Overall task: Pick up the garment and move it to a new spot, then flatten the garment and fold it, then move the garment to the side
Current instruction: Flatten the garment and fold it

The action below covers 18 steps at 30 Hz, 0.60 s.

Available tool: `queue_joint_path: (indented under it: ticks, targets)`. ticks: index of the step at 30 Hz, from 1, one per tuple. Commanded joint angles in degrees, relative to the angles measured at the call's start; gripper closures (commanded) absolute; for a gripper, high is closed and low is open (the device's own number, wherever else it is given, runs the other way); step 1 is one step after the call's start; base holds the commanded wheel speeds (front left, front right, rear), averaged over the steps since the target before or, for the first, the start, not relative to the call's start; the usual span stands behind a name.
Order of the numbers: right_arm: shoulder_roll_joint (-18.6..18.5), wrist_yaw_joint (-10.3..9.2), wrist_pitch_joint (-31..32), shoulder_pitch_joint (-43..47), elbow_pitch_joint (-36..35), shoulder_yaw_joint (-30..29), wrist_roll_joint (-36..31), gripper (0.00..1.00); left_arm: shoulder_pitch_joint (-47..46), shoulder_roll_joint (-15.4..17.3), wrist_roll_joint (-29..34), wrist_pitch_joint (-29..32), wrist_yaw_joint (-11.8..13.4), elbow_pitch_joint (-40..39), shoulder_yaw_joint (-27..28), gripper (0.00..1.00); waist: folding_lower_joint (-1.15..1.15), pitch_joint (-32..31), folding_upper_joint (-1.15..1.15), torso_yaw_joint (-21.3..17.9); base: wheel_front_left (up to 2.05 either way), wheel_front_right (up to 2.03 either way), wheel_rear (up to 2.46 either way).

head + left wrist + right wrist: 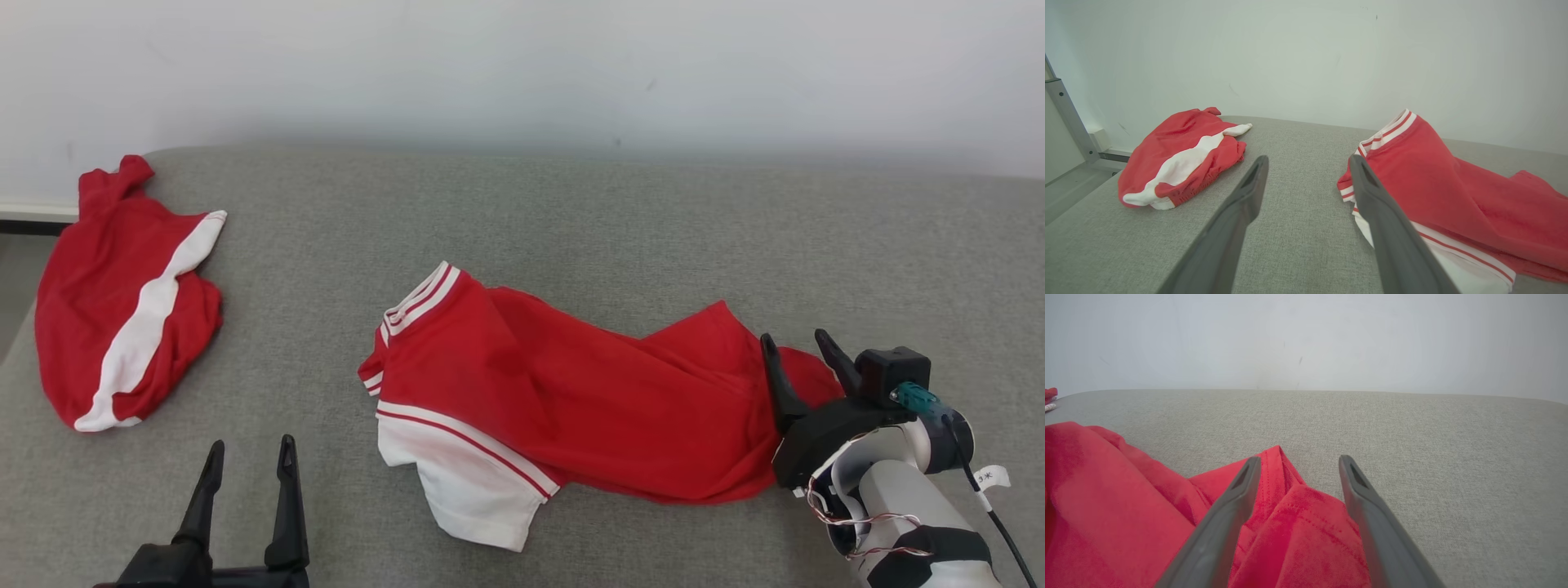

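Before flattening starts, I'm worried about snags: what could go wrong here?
The shirt lies bunched between the fingers of the open right pincer; withdrawing could drag it. The shirt is twisted, so folding now may trap creases. The other garment lies near the left pincer, a possible wrong grab.

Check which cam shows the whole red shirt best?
Head view: the red shirt lies nearly whole on the grey fabric surface, striped trim to hem. Left wrist view catches its striped-trim end; right wrist view shows its red hem between the right gripper's open fingers.

Bright, even light — shadows soft and faint, wrist views bowed at edges.
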Motion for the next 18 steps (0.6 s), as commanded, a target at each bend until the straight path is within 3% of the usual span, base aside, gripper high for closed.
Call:
queue_joint_path:
  ticks: [1, 7, 18]
  targets:
    - [-0.1, -0.13, -0.3, -0.3, 0.1, 0.1, 0.5, 0.00, 0.5, -0.1, 0.2, -0.2, 0.3, -0.1, 0.1, 0.00, 0.00, -0.3, 0.00, -0.5, 0.00, 0.00, 0.00]
    - [-0.8, -0.13, -1.8, 2.0, -4.4, 0.3, 1.7, 0.00, 1.0, -0.1, 0.5, -0.2, 0.4, -0.5, 1.1, 0.00, 0.00, -1.2, 0.00, -2.8, 0.00, 0.00, 0.00]
    - [0.5, -0.13, -1.8, 16.9, -26.3, -6.3, -0.7, 0.00, 2.5, -0.1, 1.1, -0.2, 0.3, -1.3, 2.5, 0.00, 0.00, -3.1, 0.00, -5.6, 0.00, 0.00, 0.00]
